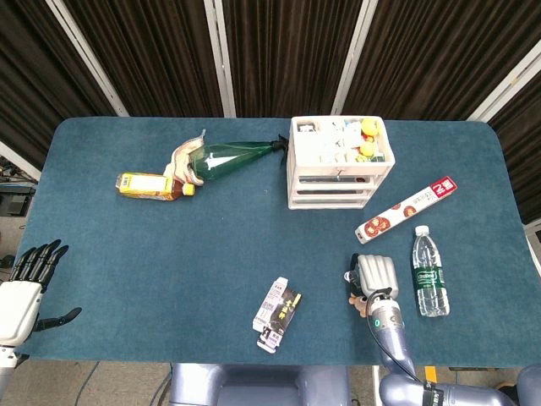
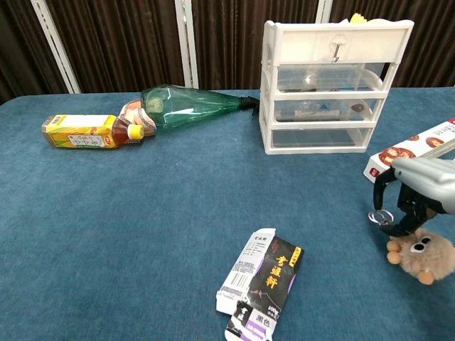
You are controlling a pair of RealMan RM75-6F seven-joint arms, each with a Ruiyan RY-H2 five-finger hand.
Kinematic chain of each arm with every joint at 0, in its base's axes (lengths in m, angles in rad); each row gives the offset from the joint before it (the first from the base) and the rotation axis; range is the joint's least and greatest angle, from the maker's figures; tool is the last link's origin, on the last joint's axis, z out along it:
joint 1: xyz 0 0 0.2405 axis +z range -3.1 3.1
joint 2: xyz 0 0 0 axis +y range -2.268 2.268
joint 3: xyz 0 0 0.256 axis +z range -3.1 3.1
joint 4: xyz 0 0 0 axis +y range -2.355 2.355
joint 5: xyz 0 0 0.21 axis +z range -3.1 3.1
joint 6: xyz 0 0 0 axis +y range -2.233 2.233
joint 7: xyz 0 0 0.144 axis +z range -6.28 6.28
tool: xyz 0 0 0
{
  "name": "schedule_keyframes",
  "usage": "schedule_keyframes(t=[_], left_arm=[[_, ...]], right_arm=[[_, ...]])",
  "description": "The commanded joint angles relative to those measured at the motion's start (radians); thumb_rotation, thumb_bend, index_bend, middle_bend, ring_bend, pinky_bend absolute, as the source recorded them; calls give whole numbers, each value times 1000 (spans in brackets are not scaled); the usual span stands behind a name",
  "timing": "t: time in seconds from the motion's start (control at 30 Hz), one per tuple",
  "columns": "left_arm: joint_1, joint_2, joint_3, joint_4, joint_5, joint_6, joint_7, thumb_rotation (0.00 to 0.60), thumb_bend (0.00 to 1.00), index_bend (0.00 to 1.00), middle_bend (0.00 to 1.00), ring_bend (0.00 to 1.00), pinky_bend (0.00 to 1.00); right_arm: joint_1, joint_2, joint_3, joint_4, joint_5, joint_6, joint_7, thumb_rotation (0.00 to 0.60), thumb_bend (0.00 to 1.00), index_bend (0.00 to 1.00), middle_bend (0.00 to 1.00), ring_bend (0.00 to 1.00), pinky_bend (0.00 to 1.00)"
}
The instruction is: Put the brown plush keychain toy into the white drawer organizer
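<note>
- Task barely begun: brown plush keychain toy [image 2: 424, 254] low at the table's near right, well apart from white drawer organizer [image 2: 328, 84].
- Right hand [image 2: 414, 195] directly above toy, dark fingers [image 2: 409, 220] curled down around the key ring; appears pinched on ring, firm hold unconfirmed.
- Toy's contact with the cloth hard to judge; possibly just lifting.
- Left hand [image 1: 24, 292] spread, holding nothing, off the table's near left corner.
- Remaining: secure lift, carry to organizer, release inside.
- All 3 drawers appear closed; top tray already crowded.
- Hidden: toy mostly covered by hand from above; fingertip contact unclear.
</note>
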Motion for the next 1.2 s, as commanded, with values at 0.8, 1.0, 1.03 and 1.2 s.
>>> schedule_keyframes(t=[0.8,1.0,1.03,1.2], left_arm=[[-5,4,-4,-10,-15,-15,-19,600,56,10,0,0,0],[-9,8,-6,-20,-28,-26,-20,600,56,10,0,0,0],[-9,9,-6,-21,-28,-29,-20,600,56,10,0,0,0],[-9,13,-6,-25,-30,-31,-31,600,57,10,0,0,0]], right_arm=[[63,3,222,-17,-265,114,192,600,264,611,1000,1000,892],[113,-31,269,35,-232,102,164,600,264,614,1000,1000,892],[119,-38,275,44,-228,102,163,600,264,614,1000,1000,892],[149,-80,292,120,-243,112,184,600,263,614,1000,1000,892]])
